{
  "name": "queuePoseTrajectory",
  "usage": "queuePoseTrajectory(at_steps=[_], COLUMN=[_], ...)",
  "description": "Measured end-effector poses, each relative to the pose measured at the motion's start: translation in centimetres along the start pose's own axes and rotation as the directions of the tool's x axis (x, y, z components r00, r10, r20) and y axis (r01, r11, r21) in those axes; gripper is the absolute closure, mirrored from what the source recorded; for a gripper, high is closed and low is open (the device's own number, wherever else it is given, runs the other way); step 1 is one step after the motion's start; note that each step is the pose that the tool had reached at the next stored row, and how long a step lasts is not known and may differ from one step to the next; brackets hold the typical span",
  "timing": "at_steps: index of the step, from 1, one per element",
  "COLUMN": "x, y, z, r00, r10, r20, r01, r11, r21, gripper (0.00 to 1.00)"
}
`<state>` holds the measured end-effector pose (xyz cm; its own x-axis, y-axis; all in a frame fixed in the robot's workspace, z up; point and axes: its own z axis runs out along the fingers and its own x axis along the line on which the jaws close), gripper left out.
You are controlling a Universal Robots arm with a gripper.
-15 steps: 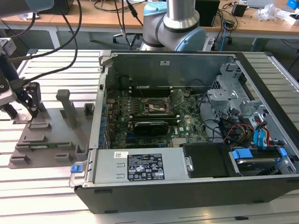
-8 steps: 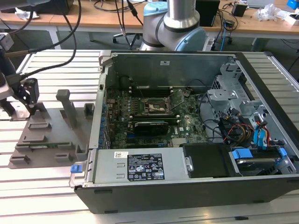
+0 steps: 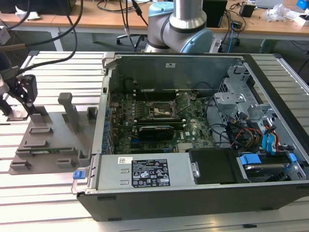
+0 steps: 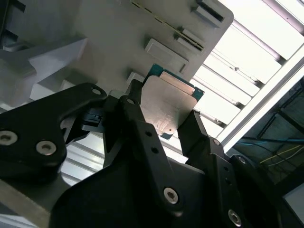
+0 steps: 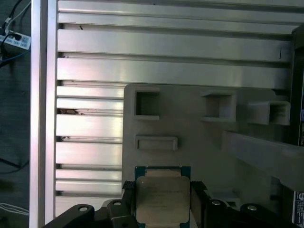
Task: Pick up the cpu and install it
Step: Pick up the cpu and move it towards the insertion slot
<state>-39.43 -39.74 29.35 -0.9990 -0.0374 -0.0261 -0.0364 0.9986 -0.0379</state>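
There is one cpu [image 4: 166,102], one pincer [image 4: 164,111] with two black fingers [image 4: 137,123], one grey holder plate [image 3: 46,145], one open computer case [image 3: 193,198] with one motherboard [image 3: 190,129] inside it, and one robot arm [image 3: 181,21]. All of them sit on or above one slatted metal table [image 3: 48,193].

In the exterior view the pincer [image 3: 23,92] hangs at the far left of the frame, over the upper left corner of the holder plate. The case fills the middle and right of that frame. The square black socket [image 3: 161,110] lies on the motherboard just above the frame's centre, well apart from the pincer.

In the first wrist view the holder plate [image 5: 190,137] carries three hollow box-shaped pockets in a row and one low flat block.

In both wrist views the pincer [image 5: 163,187] is closed only as far as the chip's width, with one finger on each of two opposite edges of the cpu [image 5: 163,199]. The fingers [image 5: 198,189] touch its thin dark rim, so it is clamped between them. The pale silvery top faces the cameras, with the green edge showing around it. The cpu is over the holder plate, near the plate's edge. It is lifted clear of the plate.
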Motion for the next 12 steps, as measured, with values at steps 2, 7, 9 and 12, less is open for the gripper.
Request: queuePoseTrajectory(at_steps=[2, 7, 9, 12], x=[-0.01, -0.03, -0.04, -0.05], y=[0.00, 0.00, 0.00, 0.00], z=[-0.28, -1.04, -1.27, -1.63], r00=[1.0000, 1.0000, 1.0000, 1.0000], r10=[0.000, 0.000, 0.000, 0.000], r20=[0.0000, -0.0001, -0.0001, -0.0002], r01=[0.000, 0.000, 0.000, 0.000], r11=[1.0000, 1.0000, 1.0000, 1.0000], r21=[0.0011, 0.0038, 0.0047, 0.0059], gripper=[0.45, 0.45, 0.45, 0.45])
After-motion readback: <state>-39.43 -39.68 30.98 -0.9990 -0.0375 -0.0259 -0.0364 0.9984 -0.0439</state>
